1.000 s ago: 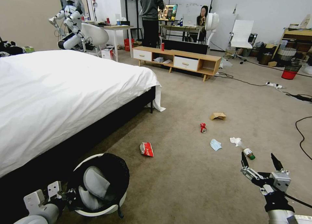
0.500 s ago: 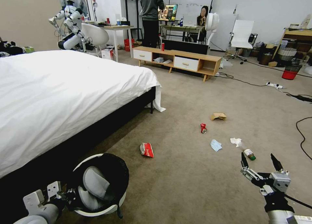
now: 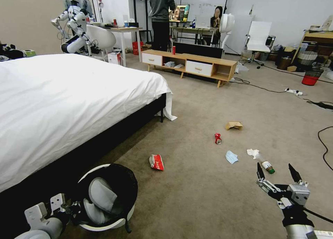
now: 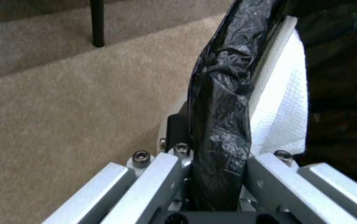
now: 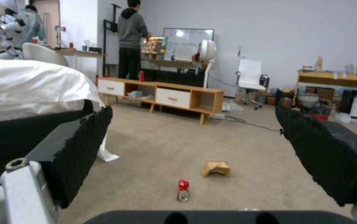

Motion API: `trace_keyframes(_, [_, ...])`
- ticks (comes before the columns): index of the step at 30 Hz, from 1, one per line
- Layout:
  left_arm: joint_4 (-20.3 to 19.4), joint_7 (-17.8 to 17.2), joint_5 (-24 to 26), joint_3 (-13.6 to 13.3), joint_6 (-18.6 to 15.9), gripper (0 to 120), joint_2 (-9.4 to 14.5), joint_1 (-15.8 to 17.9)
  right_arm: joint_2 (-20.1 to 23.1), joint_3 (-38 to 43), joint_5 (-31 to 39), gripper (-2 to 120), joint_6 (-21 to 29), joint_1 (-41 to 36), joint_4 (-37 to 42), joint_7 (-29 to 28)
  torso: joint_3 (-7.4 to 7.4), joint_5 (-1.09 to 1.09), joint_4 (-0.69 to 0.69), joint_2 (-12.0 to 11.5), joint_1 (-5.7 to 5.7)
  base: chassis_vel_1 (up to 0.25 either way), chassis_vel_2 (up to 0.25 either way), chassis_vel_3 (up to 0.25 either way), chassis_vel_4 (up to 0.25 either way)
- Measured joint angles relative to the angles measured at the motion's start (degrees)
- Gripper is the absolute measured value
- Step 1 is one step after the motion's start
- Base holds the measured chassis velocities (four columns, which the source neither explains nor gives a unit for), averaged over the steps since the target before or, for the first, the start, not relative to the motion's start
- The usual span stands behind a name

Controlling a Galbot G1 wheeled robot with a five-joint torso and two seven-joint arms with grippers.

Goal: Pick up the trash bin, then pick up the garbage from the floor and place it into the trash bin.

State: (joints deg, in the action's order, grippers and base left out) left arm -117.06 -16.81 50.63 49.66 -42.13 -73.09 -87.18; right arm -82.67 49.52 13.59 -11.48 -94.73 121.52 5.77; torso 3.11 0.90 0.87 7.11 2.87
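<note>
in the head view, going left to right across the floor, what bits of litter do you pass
red-white wrapper → crushed red can → blue face mask → brown paper bag → white tissue → green-capped bottle

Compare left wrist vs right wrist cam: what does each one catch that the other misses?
Left wrist alone: the left gripper shut on the trash bin rim, pinching the black bag folded over it.

Right wrist alone: the open right gripper framing the crushed red can and crumpled brown paper bag, with the bed and wooden TV bench behind.

Both: the beige carpet.
</note>
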Motion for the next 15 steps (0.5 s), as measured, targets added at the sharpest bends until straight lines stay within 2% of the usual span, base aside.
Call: trace_keyframes(15, [0.05,0.06,-0.03,0.01,0.00,2,0.27,0.11,0.17,0.00,0.14,100,0.01,0.31,-0.16,0.10,0.00,0.00,0.00,0.00,0.00,-0.067,0.070,0.072,-0.076])
